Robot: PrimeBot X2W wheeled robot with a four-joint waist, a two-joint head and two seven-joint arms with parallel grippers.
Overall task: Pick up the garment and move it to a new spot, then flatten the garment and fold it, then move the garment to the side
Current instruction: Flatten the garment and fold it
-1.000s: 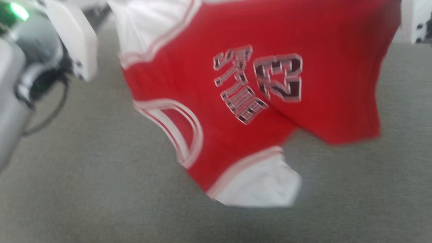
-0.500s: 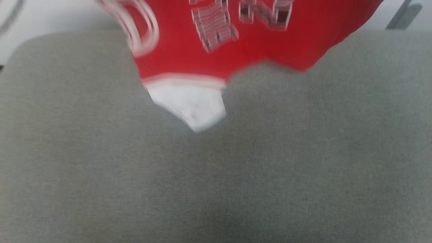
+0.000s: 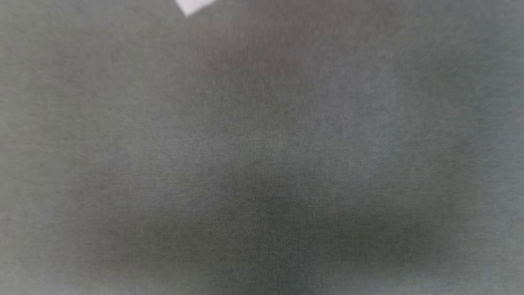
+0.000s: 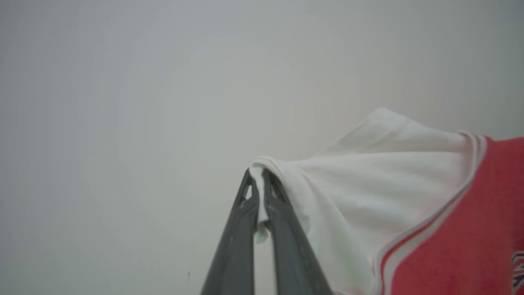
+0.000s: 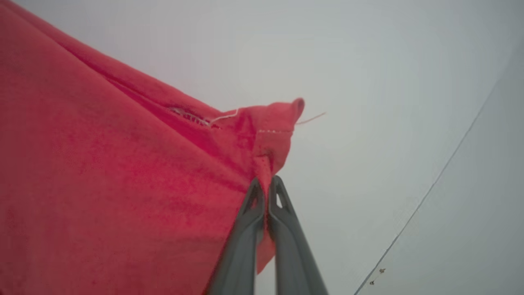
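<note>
The grey cloth-covered worktop [image 3: 262,164] spreads across the head view, blurred, and a white sleeve tip [image 3: 192,6] dips in at the top edge. The garment [image 4: 430,196] hangs in the air above it, strung between the two arms. I judge it is held up wide like this so that it can be carried to its new spot and laid down flat, not in a heap.

The left tool [image 4: 258,180] is clamped tight on the edge of a white sleeve, with a fold of cloth pinched between its fingers. The right tool [image 5: 268,184] is closed the same way on a red hem corner [image 5: 278,119], where a loose thread [image 5: 311,119] sticks out. Gripping two points well apart seems meant to draw the cloth taut; a straight ridge runs from the hem corner across the red fabric.

The wrist views give the two grips, each against a pale, blank background. The head view gives the landing surface. How high the shirt hangs above it cannot be told.
</note>
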